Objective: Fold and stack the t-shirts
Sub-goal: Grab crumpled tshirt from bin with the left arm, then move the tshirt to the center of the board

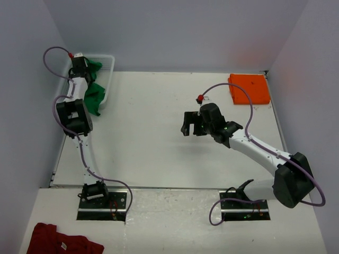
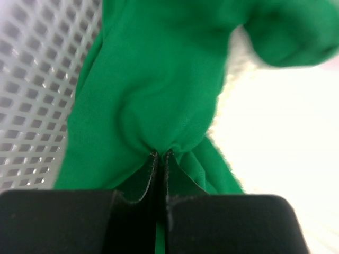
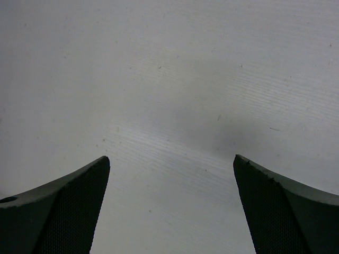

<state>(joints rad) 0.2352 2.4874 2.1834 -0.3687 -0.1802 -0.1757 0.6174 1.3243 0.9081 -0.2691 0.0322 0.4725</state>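
While your left gripper [image 2: 160,154] pinches a fold of the bright green cloth t-shirt [image 2: 153,90] in the white mesh basket [image 2: 32,79] at ten o'clock, your right gripper [image 3: 170,156] hangs spread, empty. Folded orange cloth t-shirt [image 1: 249,88] lies at two o'clock. Judged step: retrieval; next, lift clear, spread flat.

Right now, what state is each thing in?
green t-shirt: bunched, partly in the basket
left gripper: shut on the green t-shirt
orange t-shirt: folded, lying flat on the table
right gripper: open, empty, over the table
dark red garment: crumpled
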